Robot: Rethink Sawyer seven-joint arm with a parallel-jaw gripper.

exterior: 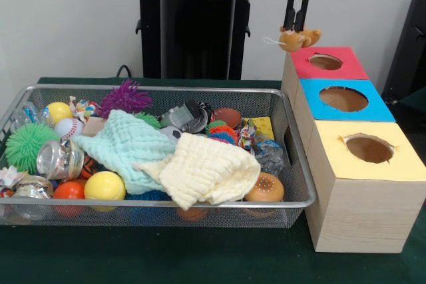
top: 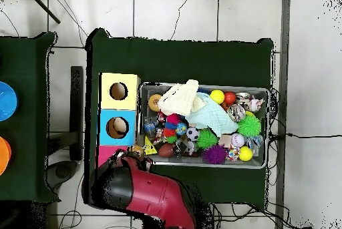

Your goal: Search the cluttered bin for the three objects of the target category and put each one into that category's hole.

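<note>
My gripper point(exterior: 297, 29) hangs at the top right, shut on a small tan toy animal point(exterior: 299, 38) with a thin string tail. It holds the toy in the air just behind the left back corner of the red-topped box, a little left of the hole point(exterior: 325, 62). The bin point(exterior: 166, 89) of silver wire mesh stands to the left, full of clutter. In the overhead view the red arm point(top: 150, 196) covers most of the red-topped box point(top: 105, 154), and the hole and the gripper are hidden; the bin point(top: 268, 126) lies to the right of the boxes.
A blue-topped box point(exterior: 379, 108) and a yellow-topped box point(exterior: 333, 157) stand in line in front of the red one. In the bin a mint cloth point(exterior: 123, 147) and a cream cloth point(exterior: 206, 171) lie over balls, spiky balls and jars. The black pedestal point(exterior: 193, 31) stands behind.
</note>
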